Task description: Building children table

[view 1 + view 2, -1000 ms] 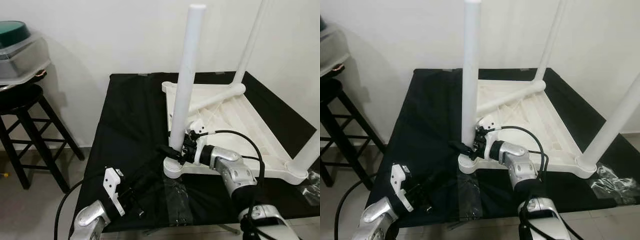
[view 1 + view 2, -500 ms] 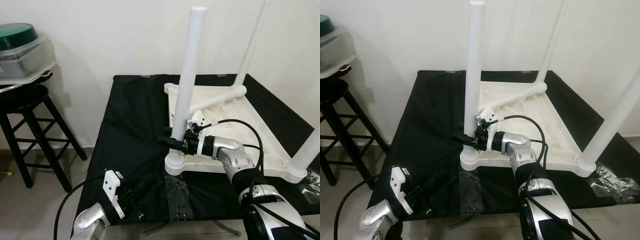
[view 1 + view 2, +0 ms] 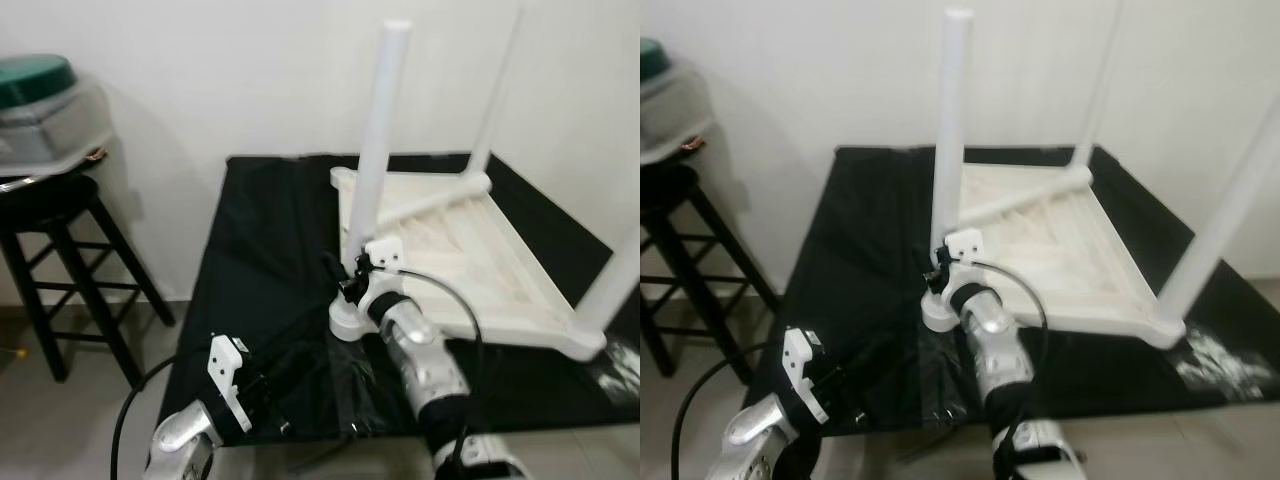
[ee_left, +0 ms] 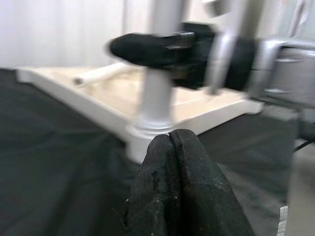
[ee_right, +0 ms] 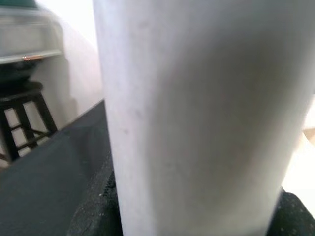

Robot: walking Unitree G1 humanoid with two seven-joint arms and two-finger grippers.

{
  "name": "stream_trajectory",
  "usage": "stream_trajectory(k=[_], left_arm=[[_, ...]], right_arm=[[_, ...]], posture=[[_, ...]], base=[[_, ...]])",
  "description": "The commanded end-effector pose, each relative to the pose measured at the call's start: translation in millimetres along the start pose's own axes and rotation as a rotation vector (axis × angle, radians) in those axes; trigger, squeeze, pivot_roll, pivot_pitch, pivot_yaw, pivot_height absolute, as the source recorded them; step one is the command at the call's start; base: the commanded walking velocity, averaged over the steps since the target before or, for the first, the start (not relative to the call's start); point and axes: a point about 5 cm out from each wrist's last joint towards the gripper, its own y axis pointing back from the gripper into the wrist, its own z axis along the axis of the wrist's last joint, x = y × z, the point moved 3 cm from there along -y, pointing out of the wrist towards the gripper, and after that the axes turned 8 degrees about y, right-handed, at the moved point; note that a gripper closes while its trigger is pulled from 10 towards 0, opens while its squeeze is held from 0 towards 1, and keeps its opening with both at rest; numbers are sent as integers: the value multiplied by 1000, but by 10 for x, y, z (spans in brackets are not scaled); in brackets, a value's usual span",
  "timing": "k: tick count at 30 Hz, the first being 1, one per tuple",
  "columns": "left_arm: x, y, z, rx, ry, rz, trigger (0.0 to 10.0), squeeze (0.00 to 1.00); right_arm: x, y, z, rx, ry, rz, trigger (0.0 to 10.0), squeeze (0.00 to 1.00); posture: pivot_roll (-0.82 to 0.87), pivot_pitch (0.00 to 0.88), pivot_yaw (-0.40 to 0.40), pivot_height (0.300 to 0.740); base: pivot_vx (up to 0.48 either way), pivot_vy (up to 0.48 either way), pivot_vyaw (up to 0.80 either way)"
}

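Observation:
A white children's table (image 3: 470,260) lies upside down on a black cloth (image 3: 260,250), with legs standing up. My right gripper (image 3: 347,278) is low on the near-left leg (image 3: 378,150), just above its socket. In the right wrist view that leg (image 5: 197,113) fills the space between my black fingers (image 5: 93,206), so the gripper is shut on it. My left gripper (image 3: 278,392) hovers low over the cloth in front of that corner. Its fingertips (image 4: 172,145) are pressed together on nothing, pointing at the leg's base (image 4: 156,118).
A loose white leg (image 3: 440,195) lies across the table's underside. Two more legs stand at the far (image 3: 495,100) and right (image 3: 612,285) corners. A black stool (image 3: 50,210) carrying a clear green-lidded box (image 3: 40,100) stands left. Crumpled plastic (image 3: 1225,365) lies front right.
My right forearm has swung round the leg from its right side to the near side, still holding it low. The camera has shifted slightly. The left arm has hardly moved.

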Motion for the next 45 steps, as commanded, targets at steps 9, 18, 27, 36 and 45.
stream_trajectory(k=[9,18,27,36,45], left_arm=[[27,-38,15,-1,-4,-2,10000,0],[9,-56,1,0,5,-10,10000,0],[-11,-77,-26,0,8,-12,10000,0],[-13,-75,-31,1,7,-10,10000,0],[-5,-67,-24,0,9,-8,10000,0]], right_arm=[[267,153,-485,197,4,161,0,0],[374,117,-25,9,-93,486,10000,1000],[117,43,309,-63,74,956,10000,0],[61,-28,397,-56,82,988,10000,0],[-12,73,248,-23,49,969,0,0]], posture=[[50,0,-8,740],[64,0,-15,740],[89,0,-36,740],[101,0,-43,740],[97,0,-41,740]], base=[[0,0,0],[0,0,0],[0,0,0],[0,0,0],[0,0,0]])
